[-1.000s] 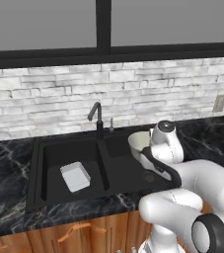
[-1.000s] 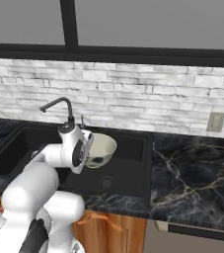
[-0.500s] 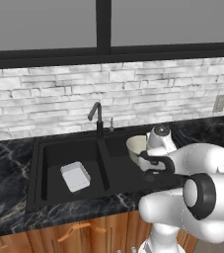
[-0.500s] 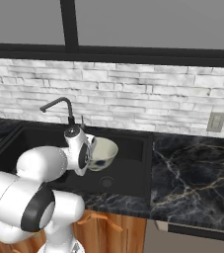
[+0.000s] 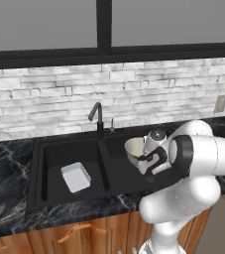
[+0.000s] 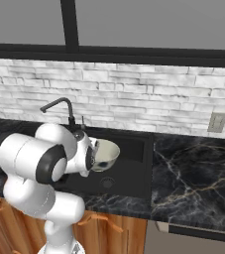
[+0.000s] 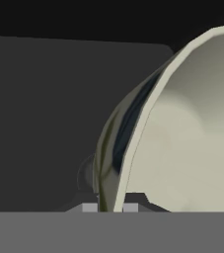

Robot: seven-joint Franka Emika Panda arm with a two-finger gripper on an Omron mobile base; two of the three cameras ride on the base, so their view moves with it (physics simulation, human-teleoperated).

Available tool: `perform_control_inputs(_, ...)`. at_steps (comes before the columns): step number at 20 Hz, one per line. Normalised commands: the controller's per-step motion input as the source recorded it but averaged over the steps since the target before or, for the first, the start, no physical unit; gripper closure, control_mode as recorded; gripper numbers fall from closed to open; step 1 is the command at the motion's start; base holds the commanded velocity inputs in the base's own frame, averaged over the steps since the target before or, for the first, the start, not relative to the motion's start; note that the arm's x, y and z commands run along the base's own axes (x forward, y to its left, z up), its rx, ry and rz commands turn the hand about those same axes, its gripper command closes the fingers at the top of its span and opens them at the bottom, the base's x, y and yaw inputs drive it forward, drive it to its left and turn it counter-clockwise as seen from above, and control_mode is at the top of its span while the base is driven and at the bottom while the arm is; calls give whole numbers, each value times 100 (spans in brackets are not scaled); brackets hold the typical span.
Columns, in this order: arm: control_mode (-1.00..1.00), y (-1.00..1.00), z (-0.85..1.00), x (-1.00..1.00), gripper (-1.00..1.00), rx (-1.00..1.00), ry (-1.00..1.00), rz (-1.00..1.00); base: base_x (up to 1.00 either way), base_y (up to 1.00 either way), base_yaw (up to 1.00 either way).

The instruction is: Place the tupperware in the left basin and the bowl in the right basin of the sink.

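The cream bowl [image 5: 134, 149] [image 6: 105, 154] hangs tilted above the right basin [image 5: 124, 171] [image 6: 129, 171] of the black sink. My gripper [image 5: 142, 159] [image 6: 93, 158] [image 7: 109, 207] is shut on the bowl's rim, one finger inside the wall and one outside, as the hand view shows with the bowl [image 7: 182, 138] close up. The white rectangular tupperware [image 5: 76, 177] lies flat on the floor of the left basin [image 5: 54, 163]. My arm hides most of the left basin in the right base view.
A slim black faucet [image 5: 97, 117] [image 6: 59, 106] stands behind the sink's divider. Dark marble counter [image 6: 193, 168] stretches to the right of the sink, with a wall outlet [image 6: 215, 122] above it. A round drain [image 6: 107, 183] shows in the right basin floor.
The arm has swung so the hand and bowl sank a little lower over the right basin. The tupperware has not moved.
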Motion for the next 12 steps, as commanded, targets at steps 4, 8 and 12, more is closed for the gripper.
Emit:
perform_control_inputs(4, -100, 0, -19, 28, 100, 0, 0, 0, 0, 0, 0)
perform_control_inputs(8, -100, 0, -22, 15, 100, 0, 1, 0, 0, 0, 0)
perform_control_inputs(12, -100, 0, -21, 11, 100, 0, 2, 0, 0, 0, 0)
